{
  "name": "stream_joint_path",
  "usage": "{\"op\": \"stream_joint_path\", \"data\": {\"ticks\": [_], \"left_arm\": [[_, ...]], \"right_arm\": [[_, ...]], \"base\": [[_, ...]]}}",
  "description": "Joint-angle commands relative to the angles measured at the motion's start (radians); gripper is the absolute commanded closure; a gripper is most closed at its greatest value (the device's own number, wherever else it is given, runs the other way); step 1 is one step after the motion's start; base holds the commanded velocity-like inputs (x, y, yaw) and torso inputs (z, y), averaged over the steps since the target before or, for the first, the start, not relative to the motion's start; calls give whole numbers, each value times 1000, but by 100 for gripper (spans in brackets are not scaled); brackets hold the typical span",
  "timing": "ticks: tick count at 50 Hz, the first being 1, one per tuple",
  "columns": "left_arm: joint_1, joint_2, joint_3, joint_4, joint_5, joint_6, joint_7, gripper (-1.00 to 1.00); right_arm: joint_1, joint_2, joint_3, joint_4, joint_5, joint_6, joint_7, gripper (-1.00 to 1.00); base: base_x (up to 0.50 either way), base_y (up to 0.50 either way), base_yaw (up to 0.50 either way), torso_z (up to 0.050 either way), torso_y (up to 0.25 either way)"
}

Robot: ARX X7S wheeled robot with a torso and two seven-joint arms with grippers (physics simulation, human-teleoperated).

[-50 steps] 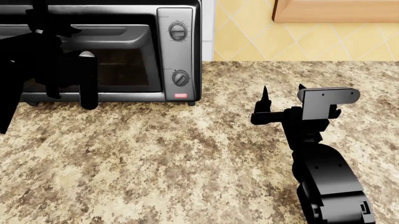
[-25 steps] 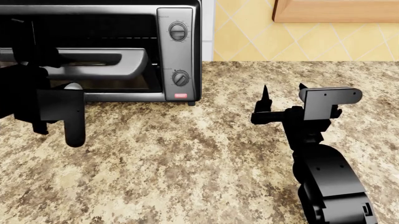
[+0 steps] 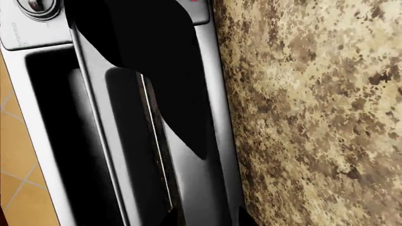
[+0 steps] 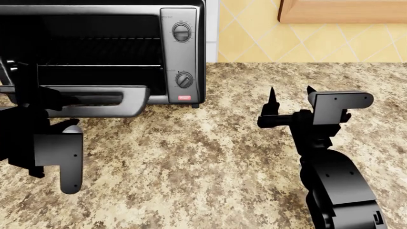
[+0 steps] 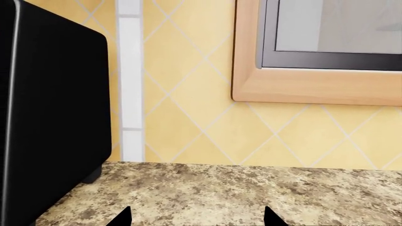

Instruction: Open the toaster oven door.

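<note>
The toaster oven (image 4: 102, 52) stands at the far left of the counter (image 4: 210, 157). Its door (image 4: 95, 100) hangs partway open, the cavity exposed. The left gripper (image 4: 25, 95) sits at the handle; its jaw state cannot be told. The right gripper (image 4: 289, 98) idles, fingers spread wide, holding nothing. Best practice: follow the hinge arc downward, avoiding sideways load.

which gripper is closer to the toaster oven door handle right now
Left. The left gripper is right at the door handle, at its left end. The right gripper hovers over the countertop, well right of the toaster oven.
</note>
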Motion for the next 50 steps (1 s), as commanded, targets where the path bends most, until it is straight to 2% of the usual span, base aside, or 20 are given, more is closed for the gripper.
{"op": "stream_joint_path", "data": {"ticks": [1,20,50], "left_arm": [[108,-32,37,78,-88,-35,-36,100],[243,-78,80,120,-100,-33,-139,100],[421,-11,198,-24,-87,39,-288,100]], "right_arm": [[-9,2,2,-3,6,-7,2,-100],[-9,4,-3,11,11,-15,6,-100],[-14,13,-12,27,9,-23,18,-100]], "base": [[0,0,-3,0,0],[-2,0,-1,0,0],[0,-1,-1,0,0]]}}
